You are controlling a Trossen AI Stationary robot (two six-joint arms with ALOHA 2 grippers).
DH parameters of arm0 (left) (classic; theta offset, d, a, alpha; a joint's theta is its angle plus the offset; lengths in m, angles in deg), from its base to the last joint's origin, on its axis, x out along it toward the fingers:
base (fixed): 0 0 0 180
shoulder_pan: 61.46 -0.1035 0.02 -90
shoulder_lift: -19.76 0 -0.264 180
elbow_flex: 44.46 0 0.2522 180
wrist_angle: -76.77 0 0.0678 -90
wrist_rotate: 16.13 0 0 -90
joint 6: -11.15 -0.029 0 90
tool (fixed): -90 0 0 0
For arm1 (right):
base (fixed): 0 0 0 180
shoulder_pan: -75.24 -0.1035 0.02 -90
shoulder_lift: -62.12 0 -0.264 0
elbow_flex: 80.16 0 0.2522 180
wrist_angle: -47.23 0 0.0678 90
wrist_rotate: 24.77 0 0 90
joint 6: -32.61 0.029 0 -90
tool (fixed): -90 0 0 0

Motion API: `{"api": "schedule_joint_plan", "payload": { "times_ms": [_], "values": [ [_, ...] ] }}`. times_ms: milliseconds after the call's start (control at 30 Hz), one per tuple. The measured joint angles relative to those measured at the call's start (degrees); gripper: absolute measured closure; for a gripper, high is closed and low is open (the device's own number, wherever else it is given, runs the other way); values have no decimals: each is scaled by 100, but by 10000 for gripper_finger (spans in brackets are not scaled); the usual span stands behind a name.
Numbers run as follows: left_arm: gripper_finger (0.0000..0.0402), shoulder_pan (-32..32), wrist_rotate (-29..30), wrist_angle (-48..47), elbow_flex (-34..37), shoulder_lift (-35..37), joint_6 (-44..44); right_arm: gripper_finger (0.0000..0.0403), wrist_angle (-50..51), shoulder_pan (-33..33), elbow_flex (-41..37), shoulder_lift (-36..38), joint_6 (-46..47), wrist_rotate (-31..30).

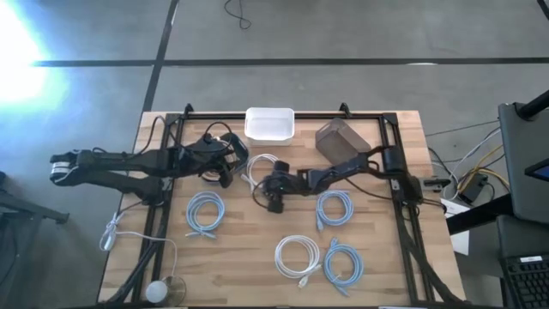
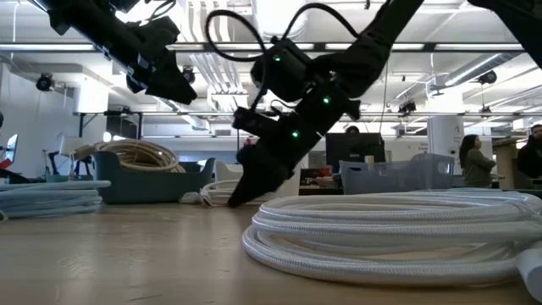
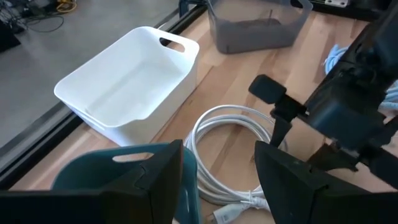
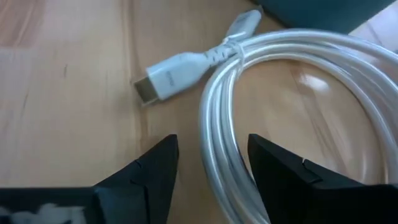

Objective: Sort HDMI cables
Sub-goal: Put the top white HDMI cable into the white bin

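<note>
Item: white HDMI cable coil [image 1: 260,168], lying flat on the wooden table [image 1: 240,257] just in front of the white bin [image 1: 269,123], between the two arms. Right gripper [image 1: 273,199]: lowered at the near edge of this coil, fingers parted with a gap between them and straddling the coil's strands in the right wrist view, the cable [image 4: 292,81] running between the tips with its plug [image 4: 171,76] lying just ahead on the wood; not clamped on anything. Left gripper [image 1: 225,163]: raised above the table at the coil's left side, beside the teal bin [image 3: 118,186], fingers apart and holding nothing; in its wrist view the same coil [image 3: 230,149] lies ahead of its fingertips. Other cables: light blue coil [image 1: 206,212] near the left, light blue coil [image 1: 334,209] right of the right gripper, white coil [image 1: 297,256] and light blue coil [image 1: 343,263] touching side by side toward the front edge. Also present: clear bin [image 1: 339,137] at the back right; loose white cord with round puck end [image 1: 159,290] at the front left corner
</note>
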Motion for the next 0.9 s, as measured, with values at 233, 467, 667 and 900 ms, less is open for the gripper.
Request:
{"api": "schedule_joint_plan", "payload": {
  "times_ms": [233, 467, 667, 900],
  "values": [
    [197, 7, 2, -3, 7, -21, 135, 252, 449, 12, 387, -132, 89, -6],
    [197, 7, 0, 0, 11, -108, 587, 351, 815, 10, 514, -124, 276, 12],
    [197, 7, 3, 0, 11, -250, 749, 375, 1396, -32, 482, 162, 321, 173],
    [197, 7, 3, 8, 11, -466, 780, 374, 2370, -356, 468, 1123, 420, -291]
  ]
}}
